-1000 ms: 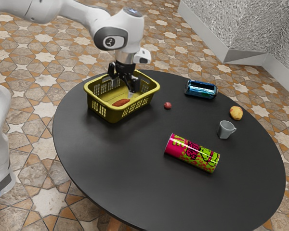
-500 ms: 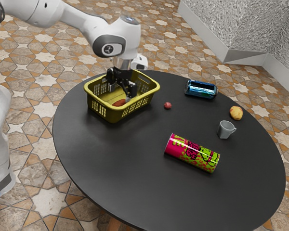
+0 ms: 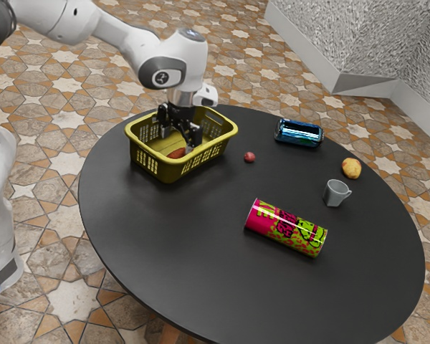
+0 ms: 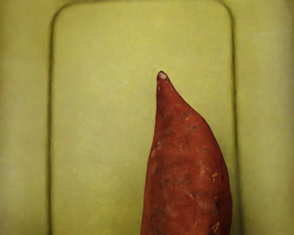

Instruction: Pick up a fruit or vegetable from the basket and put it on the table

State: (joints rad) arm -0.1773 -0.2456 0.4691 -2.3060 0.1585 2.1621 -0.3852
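In the exterior view my gripper reaches down into the yellow-green basket, its two fingers standing wide apart. On the basket floor lies a red sweet potato, partly hidden by the front rim and close to the fingertips. The wrist view has the sweet potato just under the hand, its pointed end showing against the yellow basket floor. The basket stands on the round black table.
Outside the basket, toward the exterior view's right, are a small red fruit, a blue can, a grey mug and a yellow fruit. A pink and green can lies nearer the exterior view's front.
My hand has moved lower into the basket and a little toward the exterior view's left, nearer the sweet potato. The basket and the objects on the table have stayed put.
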